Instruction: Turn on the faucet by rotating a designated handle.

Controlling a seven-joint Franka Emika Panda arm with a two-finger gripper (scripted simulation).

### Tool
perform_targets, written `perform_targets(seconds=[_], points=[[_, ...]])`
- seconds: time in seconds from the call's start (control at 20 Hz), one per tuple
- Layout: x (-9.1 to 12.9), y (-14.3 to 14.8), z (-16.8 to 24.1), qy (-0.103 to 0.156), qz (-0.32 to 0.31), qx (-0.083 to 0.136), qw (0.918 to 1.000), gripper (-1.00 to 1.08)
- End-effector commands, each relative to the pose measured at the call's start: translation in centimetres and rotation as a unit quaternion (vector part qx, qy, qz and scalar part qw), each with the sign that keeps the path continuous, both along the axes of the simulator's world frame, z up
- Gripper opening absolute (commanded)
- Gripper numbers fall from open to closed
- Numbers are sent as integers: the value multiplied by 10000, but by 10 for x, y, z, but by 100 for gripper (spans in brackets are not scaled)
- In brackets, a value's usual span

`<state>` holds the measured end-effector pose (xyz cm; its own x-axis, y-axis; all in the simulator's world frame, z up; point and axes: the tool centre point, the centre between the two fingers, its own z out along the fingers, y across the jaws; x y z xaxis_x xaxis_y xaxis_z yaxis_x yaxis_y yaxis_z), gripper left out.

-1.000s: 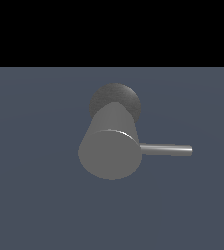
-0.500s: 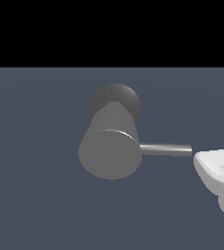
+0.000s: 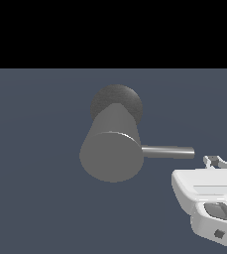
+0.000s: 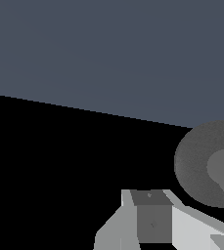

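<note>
The faucet [image 3: 112, 155] is a thick matte grey cylinder with its flat round end facing the exterior camera, on a darker rounded base [image 3: 117, 101]. Its handle [image 3: 167, 151], a thin shiny rod, sticks out level toward the exterior view's right. My white gripper [image 3: 212, 160] sits low on the exterior view's right, its fingertips just beyond and slightly below the rod's free end, apart from it. The gap between the fingers does not show clearly. In the wrist view one grey finger [image 4: 149, 217] shows, with the faucet's rounded base [image 4: 201, 163] beside it; the handle is out of that view.
A flat dark blue-grey floor [image 3: 35, 188] spreads around the faucet, under a black background. Nothing else stands near it.
My gripper entered from the exterior view's right and has come further in toward the handle's free end. Faucet and handle have not moved.
</note>
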<state>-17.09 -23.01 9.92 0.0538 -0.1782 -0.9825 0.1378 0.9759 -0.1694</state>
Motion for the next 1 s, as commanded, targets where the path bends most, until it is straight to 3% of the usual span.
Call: perform_targets(seconds=[0.0, 0.45, 0.7, 0.95], points=[[-1, 5, -5, 59, 22, 89, 9999, -100], [3, 12, 0, -20, 55, 138, 9999, -100], [10, 28, 10, -153, 137, 287, 9994, -100], [8, 40, -2, -13, 199, 484, 9986, -100]])
